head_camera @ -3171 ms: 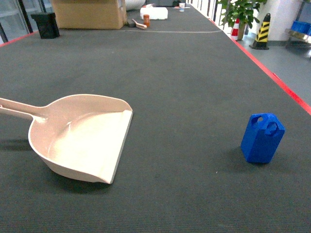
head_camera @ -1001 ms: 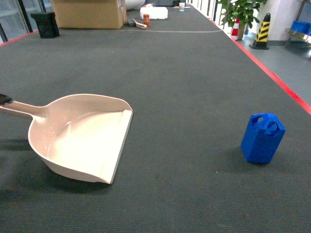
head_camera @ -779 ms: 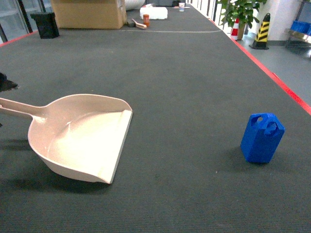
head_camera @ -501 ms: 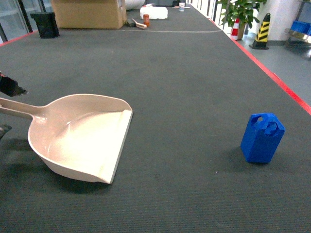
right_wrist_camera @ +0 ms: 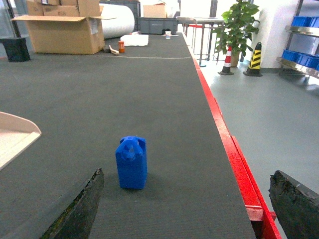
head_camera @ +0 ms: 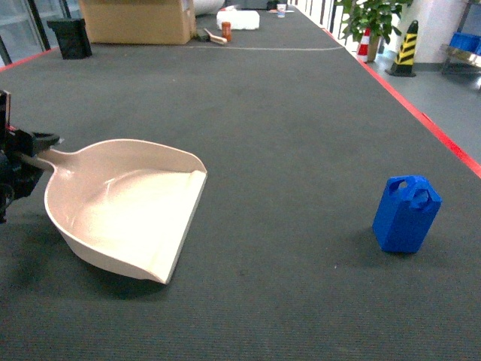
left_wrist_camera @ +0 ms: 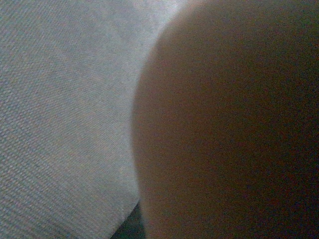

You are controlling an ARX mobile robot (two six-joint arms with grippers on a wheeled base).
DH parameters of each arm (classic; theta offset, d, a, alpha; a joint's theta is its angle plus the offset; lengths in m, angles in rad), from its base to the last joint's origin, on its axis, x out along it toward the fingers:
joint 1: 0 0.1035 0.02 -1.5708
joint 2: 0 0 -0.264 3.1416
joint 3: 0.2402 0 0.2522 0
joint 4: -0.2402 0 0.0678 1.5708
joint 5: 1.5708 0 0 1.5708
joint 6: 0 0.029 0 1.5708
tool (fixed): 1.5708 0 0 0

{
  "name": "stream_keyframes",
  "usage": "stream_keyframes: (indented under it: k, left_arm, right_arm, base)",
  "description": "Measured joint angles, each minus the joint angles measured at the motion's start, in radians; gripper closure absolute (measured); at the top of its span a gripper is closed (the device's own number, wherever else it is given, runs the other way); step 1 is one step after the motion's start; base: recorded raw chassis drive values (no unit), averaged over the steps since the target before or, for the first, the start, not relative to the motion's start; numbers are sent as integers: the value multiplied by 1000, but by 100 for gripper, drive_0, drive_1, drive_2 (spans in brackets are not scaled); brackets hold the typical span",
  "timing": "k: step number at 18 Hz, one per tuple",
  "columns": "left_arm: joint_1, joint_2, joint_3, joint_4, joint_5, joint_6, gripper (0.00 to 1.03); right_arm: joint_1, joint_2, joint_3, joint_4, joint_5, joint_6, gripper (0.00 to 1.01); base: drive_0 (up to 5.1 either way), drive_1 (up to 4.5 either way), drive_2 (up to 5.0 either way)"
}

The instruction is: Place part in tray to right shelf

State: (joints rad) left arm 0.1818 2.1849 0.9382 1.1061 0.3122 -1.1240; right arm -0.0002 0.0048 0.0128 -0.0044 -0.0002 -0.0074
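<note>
At left edge of the head view, the left gripper (head_camera: 30, 150) pinches the tray (head_camera: 128, 207) handle; keep tray level. Right jaws are spread; the part (head_camera: 406, 213) stands at lower right.

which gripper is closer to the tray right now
Left. The left gripper is at the tray's handle on the far left of the head view. The right gripper is open, away to the tray's right, facing the part.
</note>
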Motion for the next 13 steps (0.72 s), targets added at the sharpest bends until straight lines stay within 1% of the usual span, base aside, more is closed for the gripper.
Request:
stream_keyframes:
  k: [3, 4, 5, 6, 9, 10, 12, 13]
  left_arm:
    - [-19, -103, -88, 85, 14, -13, 87]
    - [-32, -151, -116, 117, 13, -26, 87]
    - [-57, -217, -143, 145, 9, -40, 87]
    - [-89, -266, -148, 152, -2, -49, 87]
    - [-225, -363, -147, 151, -50, -60, 87]
    - [-267, -374, -147, 158, -78, -79, 87]
    - [-331, -380, -147, 119, -148, -126, 87]
    - [-354, -380, -148, 105, -171, -130, 88]
  right_arm:
    - [0, 0, 0, 0, 0, 0, 3]
    - [0, 0, 0, 0, 0, 0, 3]
    - [0, 0, 0, 0, 0, 0, 3]
    - [0, 0, 0, 0, 0, 0, 3]
    - [0, 0, 0, 0, 0, 0, 3]
    - [0, 0, 0, 0, 0, 0, 3]
    - [0, 0, 0, 0, 0, 0, 3]
    - [0, 0, 0, 0, 0, 0, 3]
  base:
    - [0, 0, 0]
    - [0, 0, 0]
    - [0, 0, 0]
    - [0, 0, 0]
    - [0, 0, 0]
    - [0, 0, 0]
    - [0, 0, 0]
    - [0, 0, 0]
